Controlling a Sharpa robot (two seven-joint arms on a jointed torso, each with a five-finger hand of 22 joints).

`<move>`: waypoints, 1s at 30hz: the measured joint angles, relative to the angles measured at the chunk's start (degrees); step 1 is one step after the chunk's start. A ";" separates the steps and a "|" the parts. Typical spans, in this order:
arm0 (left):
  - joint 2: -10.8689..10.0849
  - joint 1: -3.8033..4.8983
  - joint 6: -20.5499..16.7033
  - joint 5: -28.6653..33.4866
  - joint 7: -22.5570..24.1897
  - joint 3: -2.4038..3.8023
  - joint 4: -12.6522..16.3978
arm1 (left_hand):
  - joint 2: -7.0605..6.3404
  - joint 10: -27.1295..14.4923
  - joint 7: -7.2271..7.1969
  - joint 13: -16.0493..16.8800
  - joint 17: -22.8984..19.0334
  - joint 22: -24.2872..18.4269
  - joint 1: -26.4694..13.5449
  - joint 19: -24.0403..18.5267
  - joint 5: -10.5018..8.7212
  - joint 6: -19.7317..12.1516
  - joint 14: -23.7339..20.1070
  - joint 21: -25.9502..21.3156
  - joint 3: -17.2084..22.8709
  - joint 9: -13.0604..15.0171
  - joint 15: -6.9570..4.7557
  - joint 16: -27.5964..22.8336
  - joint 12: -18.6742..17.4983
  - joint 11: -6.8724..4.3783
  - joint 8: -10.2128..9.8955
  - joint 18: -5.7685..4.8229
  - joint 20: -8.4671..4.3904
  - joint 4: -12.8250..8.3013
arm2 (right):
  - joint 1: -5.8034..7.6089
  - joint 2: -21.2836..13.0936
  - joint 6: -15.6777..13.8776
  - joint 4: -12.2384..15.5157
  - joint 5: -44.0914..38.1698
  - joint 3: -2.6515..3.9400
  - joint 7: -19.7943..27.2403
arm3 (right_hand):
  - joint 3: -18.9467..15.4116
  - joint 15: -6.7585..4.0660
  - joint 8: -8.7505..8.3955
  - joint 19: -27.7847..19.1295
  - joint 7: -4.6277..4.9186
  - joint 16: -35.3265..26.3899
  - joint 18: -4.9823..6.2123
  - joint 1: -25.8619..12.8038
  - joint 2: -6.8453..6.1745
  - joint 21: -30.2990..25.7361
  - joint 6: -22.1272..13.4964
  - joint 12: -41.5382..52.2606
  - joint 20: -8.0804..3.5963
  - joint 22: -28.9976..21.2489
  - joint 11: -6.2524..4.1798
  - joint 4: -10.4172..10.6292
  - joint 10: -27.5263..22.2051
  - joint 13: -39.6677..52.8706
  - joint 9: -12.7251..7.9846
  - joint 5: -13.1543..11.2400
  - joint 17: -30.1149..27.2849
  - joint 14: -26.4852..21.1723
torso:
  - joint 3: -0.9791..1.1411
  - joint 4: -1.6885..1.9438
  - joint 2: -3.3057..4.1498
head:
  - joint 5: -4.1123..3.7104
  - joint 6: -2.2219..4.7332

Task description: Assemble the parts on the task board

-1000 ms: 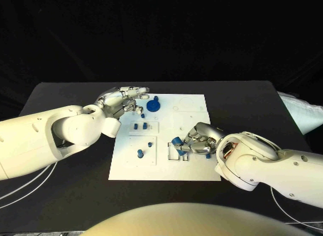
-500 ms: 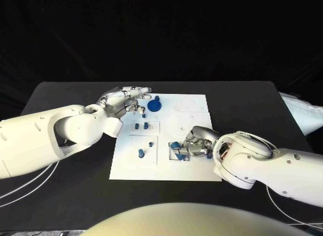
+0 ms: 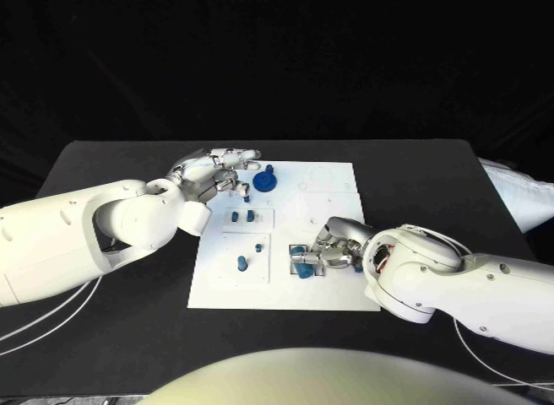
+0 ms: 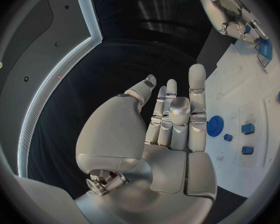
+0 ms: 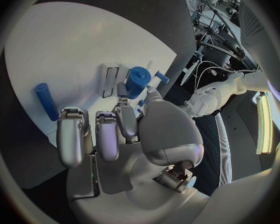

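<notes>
**Right hand shifts its blue part toward the board's near slots**

Compared with a second ago, the right hand (image 3: 329, 246) has drawn its fingers in closer over the task board (image 3: 332, 291), and the blue cylinder (image 5: 137, 81) it pinches now sits lower against the recessed slots; the left hand has hardly moved.

Going left to right from the task board: the left hand (image 3: 214, 173) hovers at the board's far left corner, fingers extended and apart, holding nothing, probably parked there to stay clear while remaining near the gear-shaped part (image 3: 265, 180) just beside it. On the board's left half stand a pair of small blue blocks (image 3: 237, 217) and, nearer the robot, a blue peg (image 3: 241, 263). Right of those, the right hand grips the blue cylinder between thumb and fingertips, tilted over the slots, seemingly to line it up for seating. Another blue bar (image 5: 45, 101) lies flat on the board beside that hand, apart from its fingers.
</notes>
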 measured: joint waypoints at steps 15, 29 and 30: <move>-0.12 0.00 0.00 0.00 0.00 0.00 0.04 | 0.00 0.00 0.00 0.04 0.00 0.00 0.00 0.00 0.00 0.00 0.00 0.00 0.00 0.00 0.00 0.00 0.00 0.00 0.00 0.00 0.00 0.00 | -0.01 -0.86 -0.02 0.50 -2.56 0.00 -0.01 | -2.74 -0.07 -0.45 0.00 0.13 -0.22 0.00 2.56 -0.87 -0.31 -0.14 -1.30 0.00 -0.01 0.40 -2.73 -0.41 0.66 1.68 -1.15 -0.01 -0.08 | 0.07 -0.01 0.01 | 0.01 0.00; -0.08 0.00 0.04 -0.02 -0.05 0.00 0.00 | 0.00 0.00 0.00 0.03 -0.12 -0.09 0.00 0.00 0.00 0.00 0.00 0.00 -0.22 -0.05 0.00 0.00 0.00 0.00 0.00 0.00 0.00 0.23 | -0.03 -1.06 0.22 0.71 -5.11 0.00 0.09 | 2.15 0.15 -1.05 -0.21 0.41 -0.22 0.00 11.93 -1.83 -0.31 -0.44 -1.30 -0.21 -0.02 0.68 -11.22 -0.51 1.02 2.49 -4.02 0.00 0.34 | 0.07 0.02 0.02 | 0.03 0.00; -0.08 0.00 0.04 -0.02 -0.05 0.00 -0.03 | 0.00 0.00 0.00 0.04 -0.13 -0.09 0.00 0.00 0.00 0.00 0.00 0.00 -0.22 -0.05 0.00 0.00 0.00 0.00 0.00 0.01 0.00 0.23 | -0.03 -1.60 -0.06 0.98 -5.22 0.00 0.13 | 2.15 0.15 -1.10 -0.21 0.43 -0.22 0.00 11.93 -1.82 -0.31 -0.46 -1.30 -0.21 -0.02 0.68 -11.22 -0.51 1.02 2.49 -3.34 0.01 0.34 | 0.07 0.00 0.02 | 0.03 0.00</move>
